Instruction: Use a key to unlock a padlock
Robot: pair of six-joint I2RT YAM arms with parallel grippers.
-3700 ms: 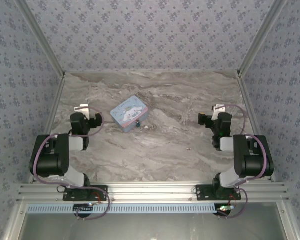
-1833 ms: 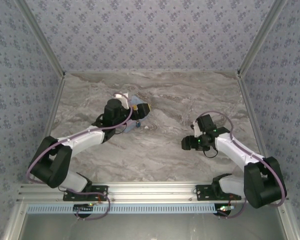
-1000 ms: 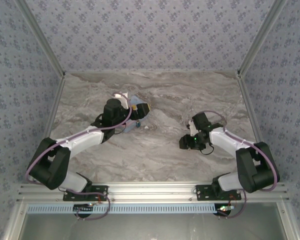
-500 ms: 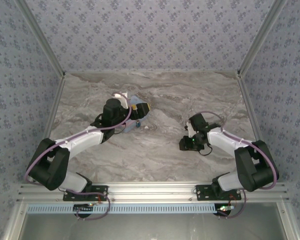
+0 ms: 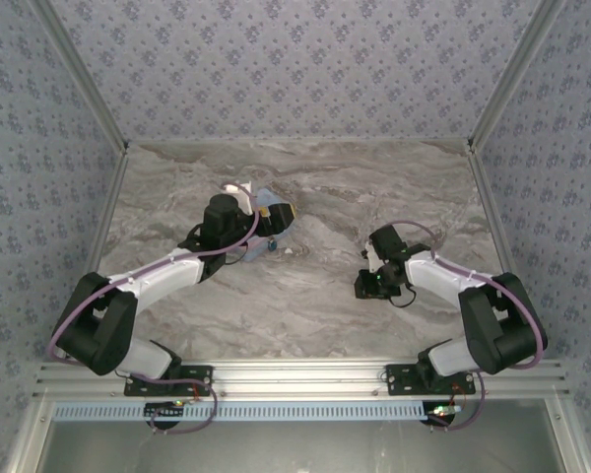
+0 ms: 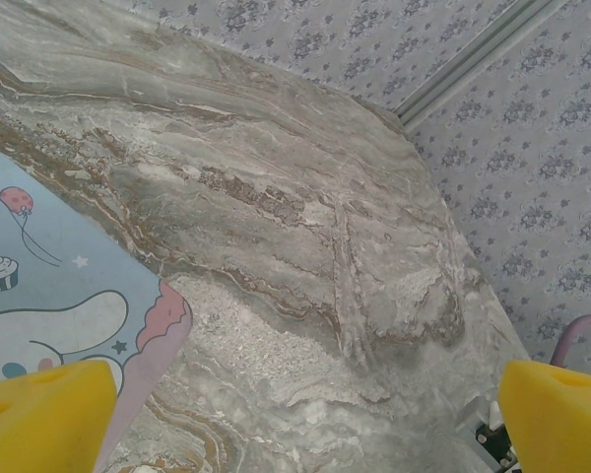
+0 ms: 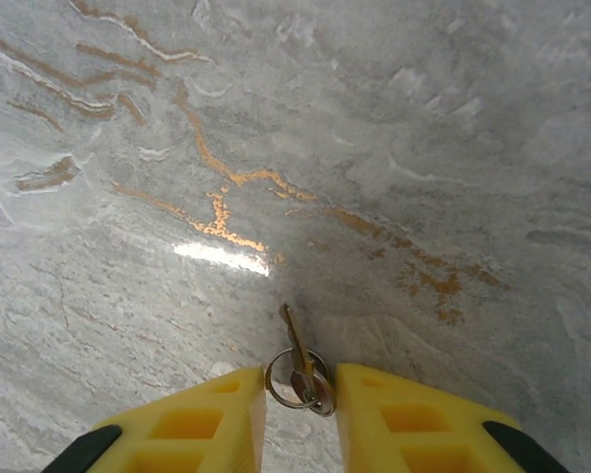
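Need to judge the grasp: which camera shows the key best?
Right wrist: the key and ring lie on the table between the right gripper's fingers. Top external: too small to tell. Left wrist faces the tin box.

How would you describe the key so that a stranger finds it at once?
Take the grey marble table, then the right gripper close over it with yellow fingers. Between the fingertips lies the key: a thin brassy blade on a small silver ring, slim and metallic against blocky yellow plastic and veined stone.
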